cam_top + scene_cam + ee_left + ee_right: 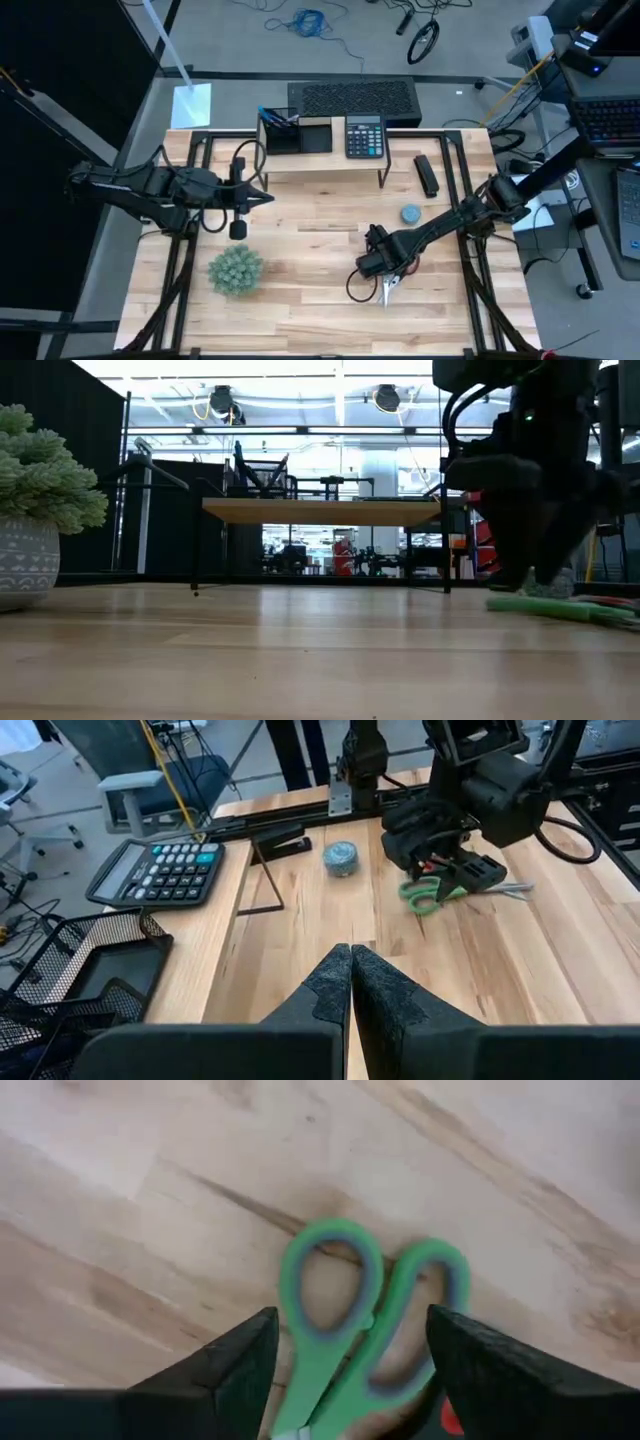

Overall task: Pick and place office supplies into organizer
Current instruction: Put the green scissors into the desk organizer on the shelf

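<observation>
Green-handled scissors lie flat on the wooden table right of its middle, also seen in the left wrist view and the low view. My right gripper hangs open just above them, one finger on each side of the two handle loops, not touching. A bit of red shows beside the green handles. The black mesh organizer, with blue pens in it, stands on the wooden riser shelf at the back. My left gripper is shut and hovers left of centre.
On the riser beside the organizer sits a black calculator. A black stapler and a small round blue-grey thing lie right of the riser. A fuzzy green plant stands at the front left. Black frame rails run along both table sides.
</observation>
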